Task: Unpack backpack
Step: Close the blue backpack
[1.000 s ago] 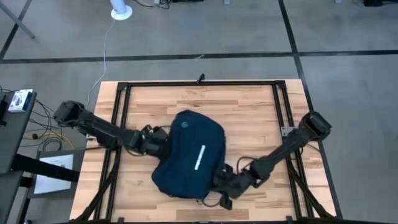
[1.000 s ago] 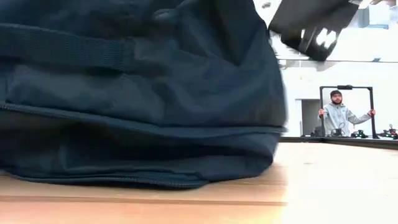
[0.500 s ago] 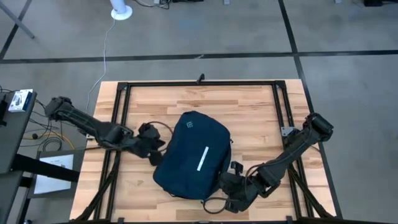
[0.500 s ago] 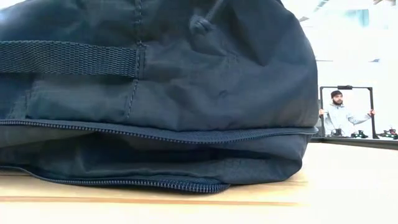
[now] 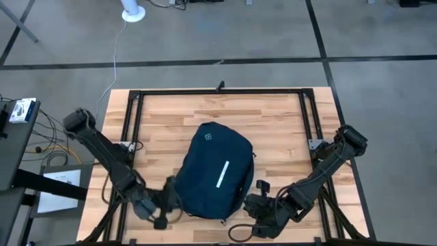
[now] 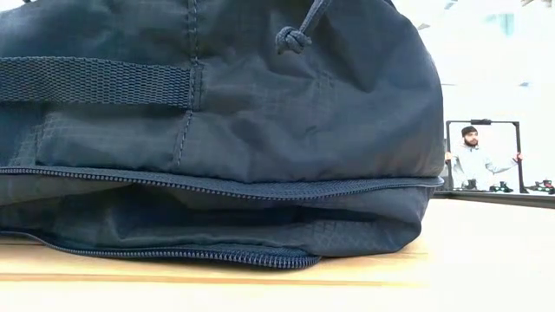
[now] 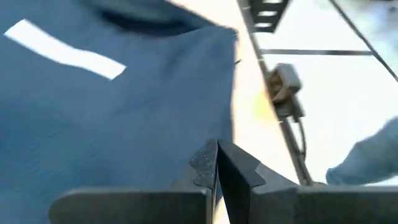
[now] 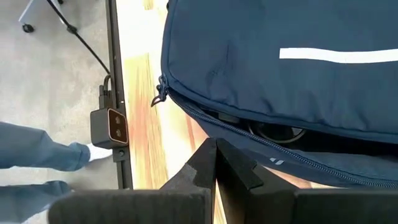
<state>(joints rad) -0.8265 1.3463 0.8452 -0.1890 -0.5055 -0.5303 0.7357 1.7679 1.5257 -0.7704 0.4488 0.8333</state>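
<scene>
With the backpack (image 5: 213, 171) lying flat mid-bench (image 5: 273, 116), stripe and logo side up, I've got both tools low at its near end: left tool (image 5: 162, 205) at the near-left corner, right tool (image 5: 254, 208) at the near-right corner. Both have their fingers pressed together on nothing; each wrist view shows the two tips meeting with no fabric or pull between them. Right wrist view shows the zipper (image 8: 249, 134) part-open along that side, a dark gap with something round visible inside, can't tell what. A zipper pull (image 8: 159, 98) hangs at the corner near the bench frame rail (image 8: 115, 81). Low view is filled by the bag's end: webbing strap (image 6: 95, 82), knotted cord (image 6: 293, 39), zipper lines. Nothing is out of the bag yet, so I'd call this early: opening still to be widened. Risks as I see them: the bag is soft and unanchored, so a one-sided tug on the pull will likely drag the whole bag across the bench instead of running the zipper; the left tool would need to pin it. Pinching loose fabric instead of the small pull is easy from this angle. My arm's own cable loops (image 5: 235, 229) by the right tool could snag the fingers. A person's legs (image 8: 37, 155) stand close beside the bench edge.
</scene>
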